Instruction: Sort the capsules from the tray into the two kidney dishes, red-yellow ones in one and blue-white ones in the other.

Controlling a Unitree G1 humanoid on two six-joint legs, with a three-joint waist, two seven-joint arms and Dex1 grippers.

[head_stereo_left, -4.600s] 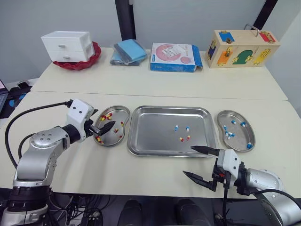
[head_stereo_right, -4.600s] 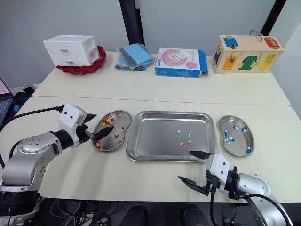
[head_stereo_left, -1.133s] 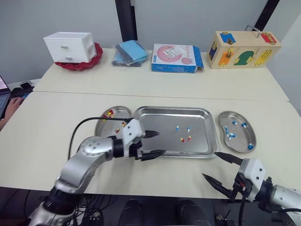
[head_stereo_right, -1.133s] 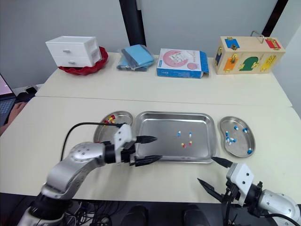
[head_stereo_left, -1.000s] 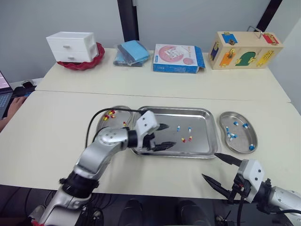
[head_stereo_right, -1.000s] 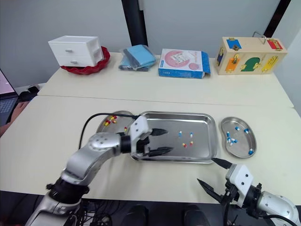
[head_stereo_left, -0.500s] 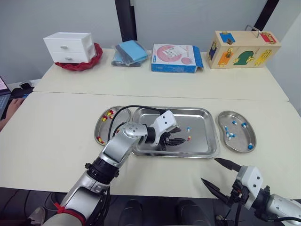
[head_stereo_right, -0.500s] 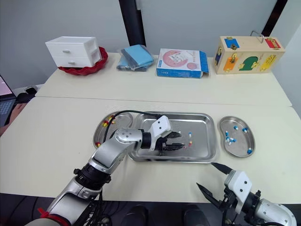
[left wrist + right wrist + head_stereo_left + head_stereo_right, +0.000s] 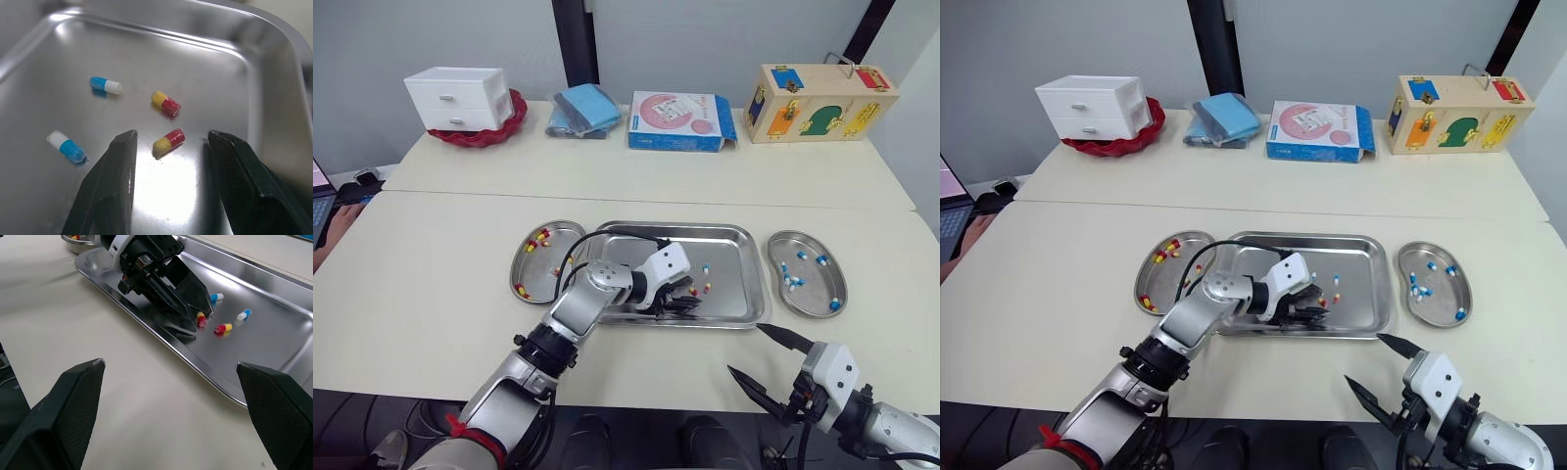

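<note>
My left gripper (image 9: 172,136) is open and low inside the steel tray (image 9: 626,253), its black fingers (image 9: 117,181) on either side of a red-yellow capsule (image 9: 168,141). A second red-yellow capsule (image 9: 166,103) and two blue-white ones (image 9: 106,84) (image 9: 67,145) lie close by in the tray. The left kidney dish (image 9: 521,266) holds several red-yellow capsules. Several blue-white capsules lie in the right kidney dish (image 9: 813,286). My right gripper (image 9: 744,350) hangs open and empty over the table's front edge, to the right of and nearer than the tray.
On the far table stand white drawers (image 9: 455,96) in a red dish, folded blue cloth (image 9: 580,106), a flat printed box (image 9: 677,117) and a wooden toy box (image 9: 820,100). A seam (image 9: 646,200) divides the two tables. A black cable (image 9: 607,235) arcs above the left arm.
My left gripper has travelled right from the left kidney dish into the tray and come down around a red-yellow capsule. The right gripper drew back a little toward the front edge.
</note>
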